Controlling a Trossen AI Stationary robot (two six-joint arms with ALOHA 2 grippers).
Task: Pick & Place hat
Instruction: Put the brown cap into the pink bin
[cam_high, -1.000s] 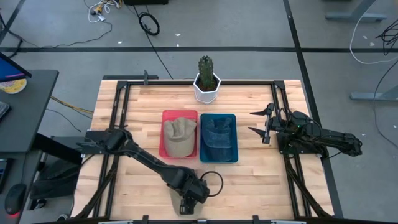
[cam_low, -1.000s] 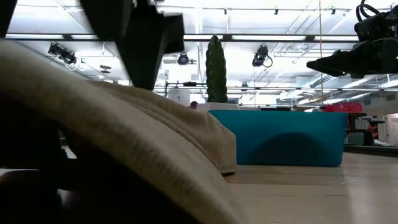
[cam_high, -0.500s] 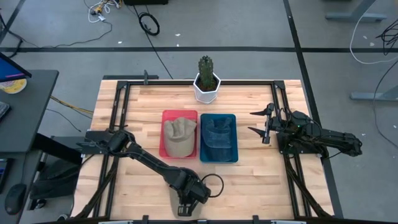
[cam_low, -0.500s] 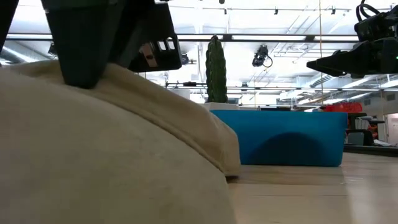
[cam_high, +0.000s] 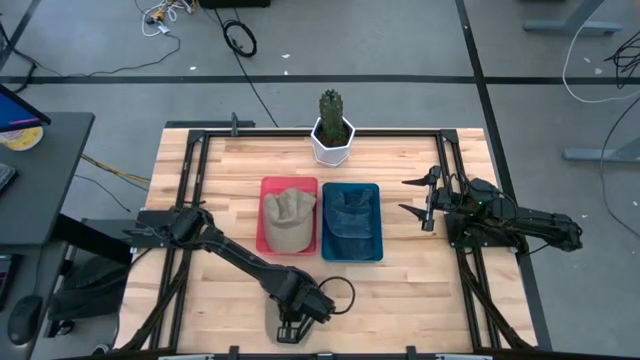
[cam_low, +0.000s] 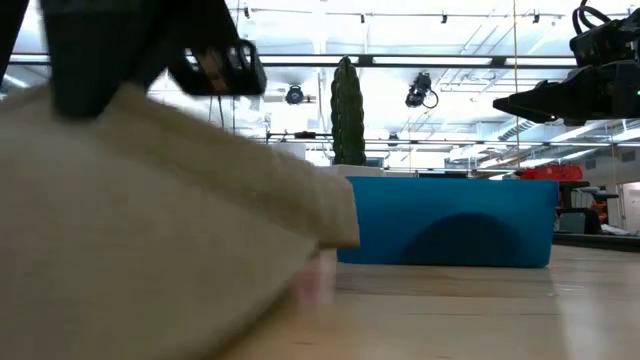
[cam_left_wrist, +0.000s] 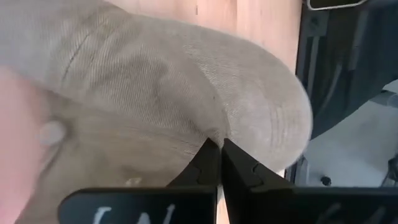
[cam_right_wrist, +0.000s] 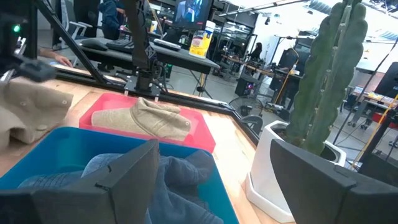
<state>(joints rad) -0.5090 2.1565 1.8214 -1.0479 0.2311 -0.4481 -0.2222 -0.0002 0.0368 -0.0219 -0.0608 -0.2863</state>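
A tan hat (cam_left_wrist: 155, 81) sits at the table's near edge and fills the left of the low view (cam_low: 130, 230). My left gripper (cam_high: 289, 324) is above it and shut on its cloth (cam_left_wrist: 221, 149); in the high view the gripper hides the hat. A second tan hat (cam_high: 288, 220) lies in the red tray (cam_high: 266, 190), and a denim hat (cam_high: 351, 215) lies in the blue tray (cam_high: 375, 250). My right gripper (cam_high: 415, 197) hovers open at the table's right side, right of the blue tray, with nothing between its fingers (cam_right_wrist: 214, 155). My left gripper pinches a ridge of the tan hat's cloth (cam_left_wrist: 214, 134) between its two fingertips, where the crown meets the rounded brim (cam_left_wrist: 280, 106). The fingers come from above, pointing down. Cloth bunches into folds at the fingertips. In the low view the hat's right lower edge (cam_low: 300, 270) is off the table.
A cactus in a white pot (cam_high: 332, 130) stands at the table's far edge behind the trays. A black frame rail (cam_high: 190, 180) runs around the tabletop. Bare wood (cam_high: 420, 290) lies near the front right.
My left gripper has shut on the tan hat and gone a little toward the table's left edge. The hat has shifted with it; in the low view its right lower edge has come up off the table.
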